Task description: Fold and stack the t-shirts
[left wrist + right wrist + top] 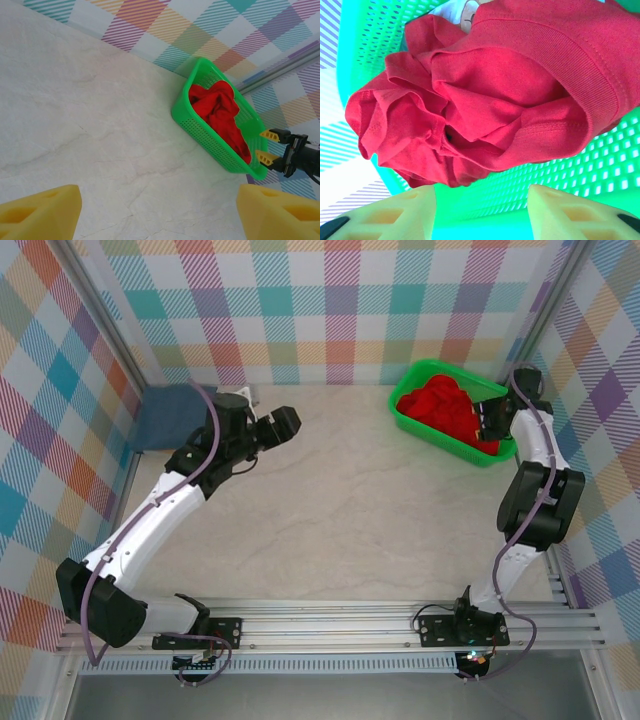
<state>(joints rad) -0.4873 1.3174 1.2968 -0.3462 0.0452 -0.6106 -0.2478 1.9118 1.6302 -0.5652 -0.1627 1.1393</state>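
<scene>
A crumpled bright red t-shirt (pixel 445 405) lies in the green mesh basket (pixel 420 428) at the back right, with a bit of pale print (pixel 465 12) showing at its far side. My right gripper (pixel 490 420) hangs over the basket's right end, open, its yellow fingers just short of the red cloth (pixel 485 90) with nothing between them (pixel 482 210). A slate-blue t-shirt (pixel 170 415) lies folded at the back left. My left gripper (pixel 285 425) hovers to the right of it, open and empty (pixel 160 215) above bare table.
The basket (pixel 200 130) stands slantwise against the back right corner, close to the checked walls (pixel 330 300). In the left wrist view the right gripper (pixel 267 147) shows at the basket's far end. The pale marble tabletop (pixel 350 510) spreads between the two arms.
</scene>
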